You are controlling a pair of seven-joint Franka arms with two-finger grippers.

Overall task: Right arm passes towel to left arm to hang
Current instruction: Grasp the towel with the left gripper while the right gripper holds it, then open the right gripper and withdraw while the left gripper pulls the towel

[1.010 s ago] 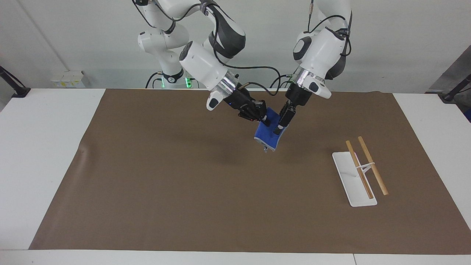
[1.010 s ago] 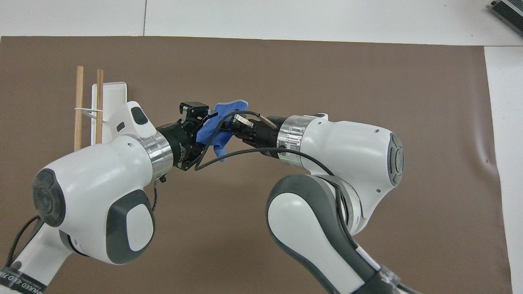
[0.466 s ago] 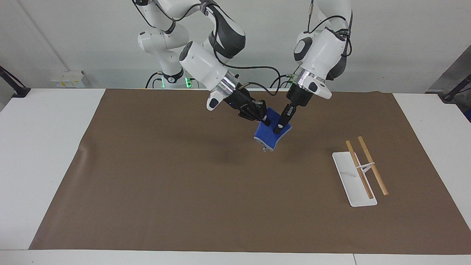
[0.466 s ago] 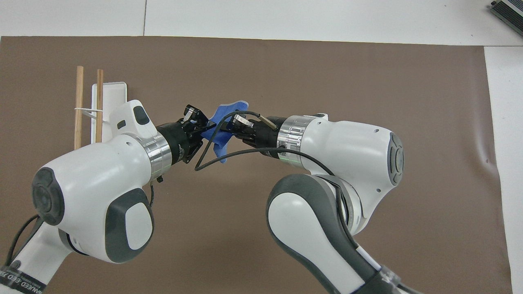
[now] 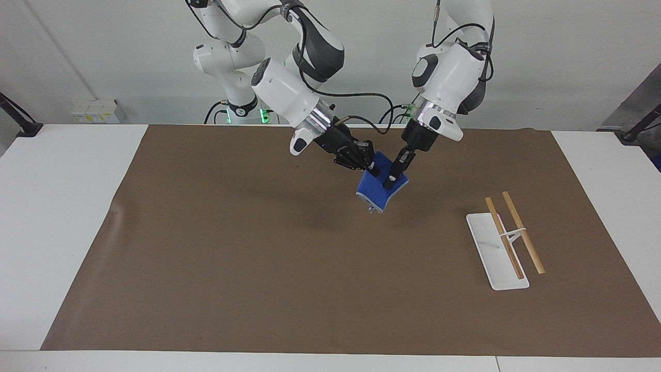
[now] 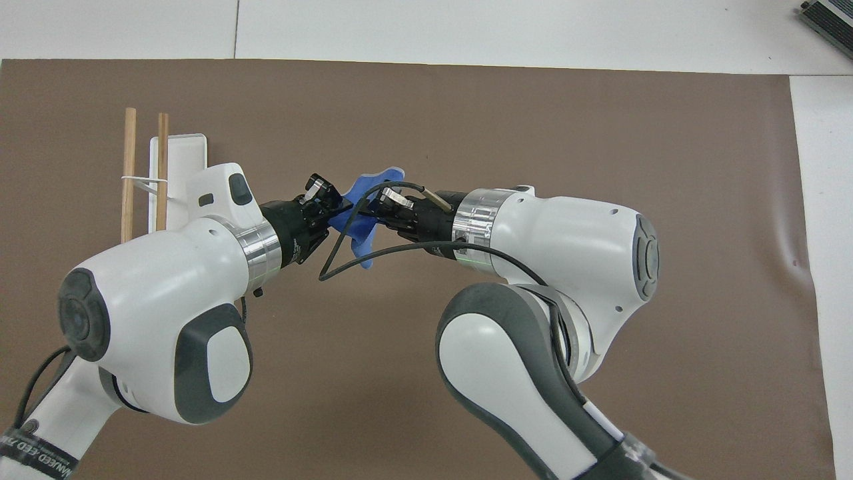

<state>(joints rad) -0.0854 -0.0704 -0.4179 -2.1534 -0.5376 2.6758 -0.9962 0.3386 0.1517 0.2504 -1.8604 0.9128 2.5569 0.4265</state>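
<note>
Both grippers meet over the middle of the surface: right gripper (image 5: 371, 166) jaws pinch the towel (image 5: 378, 192) in the air, and left gripper (image 5: 391, 181) jaws clamp its upper edge.

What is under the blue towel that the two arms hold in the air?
Under the towel only the brown mat shows, with a faint shadow. The right hand and left hand meet at its top edge. The overhead view hides the mat directly below.
</note>
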